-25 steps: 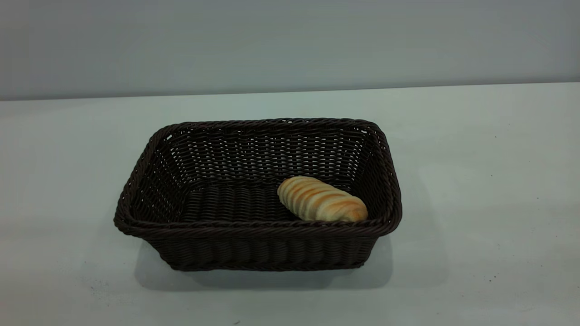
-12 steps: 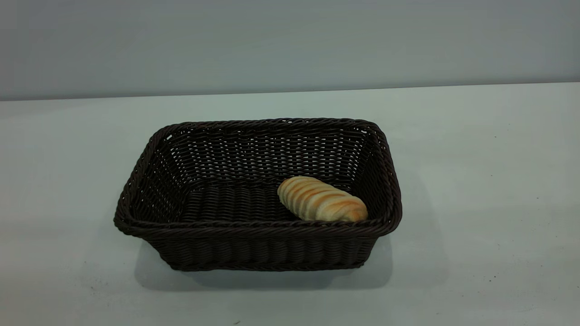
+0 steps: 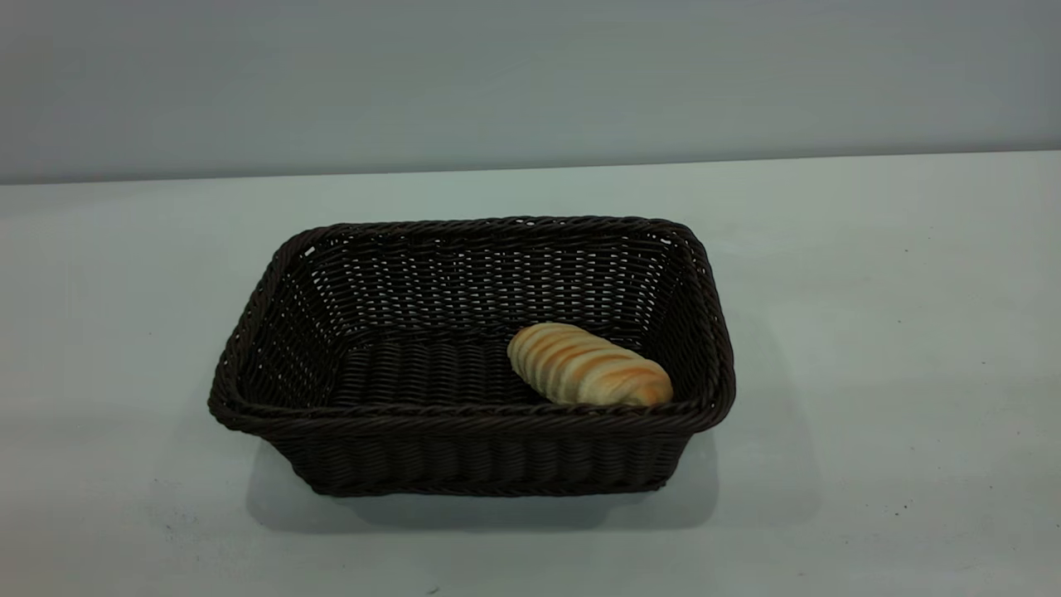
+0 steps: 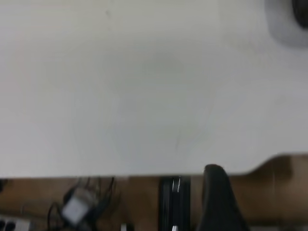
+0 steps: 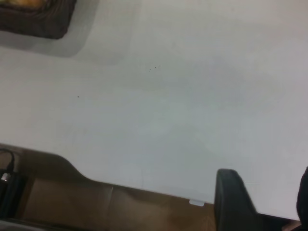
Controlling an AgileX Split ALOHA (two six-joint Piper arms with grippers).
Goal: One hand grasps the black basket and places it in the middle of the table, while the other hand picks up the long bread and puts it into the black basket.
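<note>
The black basket (image 3: 472, 448) stands in the middle of the table (image 3: 870, 332). The long bread (image 3: 587, 366) lies inside it, at its right end near the front wall. Neither arm shows in the exterior view. In the left wrist view my left gripper (image 4: 262, 192) hangs over the table's edge, with one black finger (image 4: 216, 202) showing and wide free space beside it. In the right wrist view my right gripper (image 5: 267, 185) is open and empty above the table's edge, far from the basket's corner (image 5: 33, 19).
The table's edge with a notch (image 4: 269, 163) and a brown floor with cables and a small grey box (image 4: 74, 209) lie below the left gripper. A few dark specks (image 5: 153, 69) mark the tabletop.
</note>
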